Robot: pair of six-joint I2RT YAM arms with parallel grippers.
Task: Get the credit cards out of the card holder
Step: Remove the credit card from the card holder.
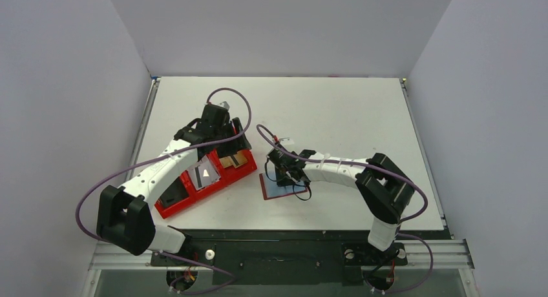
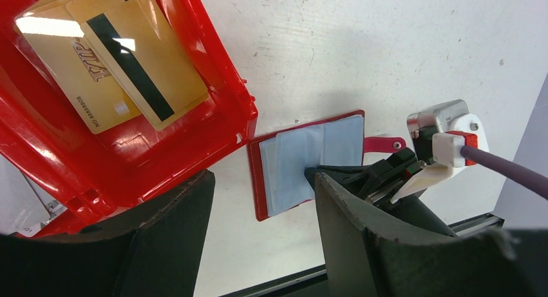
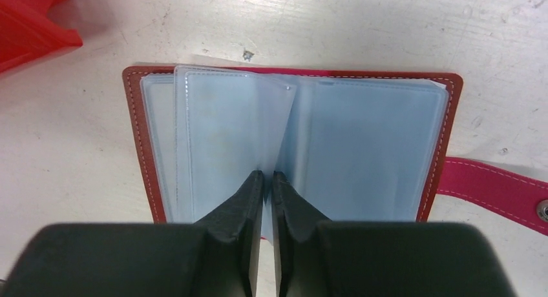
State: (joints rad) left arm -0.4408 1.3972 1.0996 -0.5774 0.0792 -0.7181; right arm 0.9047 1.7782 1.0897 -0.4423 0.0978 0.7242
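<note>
Cards counted: I made out at least five, counting a dark one in the far compartment. Two tan-gold credit cards (image 2: 132, 61) lay overlapping in one end compartment of the red tray (image 2: 240, 119), dark stripes up. At least two silver-grey cards (image 1: 205, 174) lay in the compartment beside it.
Card holder: there was one card holder (image 3: 362, 148). It lay open and flat on the table (image 2: 388, 51) just beside the tray's end, with its pale blue sleeves fanned and its red strap (image 3: 491, 181) out to one side.
Tools: two.
Right tool (image 3: 268, 175): its fingers were drawn almost together. They pinched the near edge of one raised sleeve at the middle of the card holder.
Left tool (image 2: 262, 181): its fingers stood well apart with nothing between them. It hung above the table over the tray's corner and the holder's edge, and I saw it touching neither.
</note>
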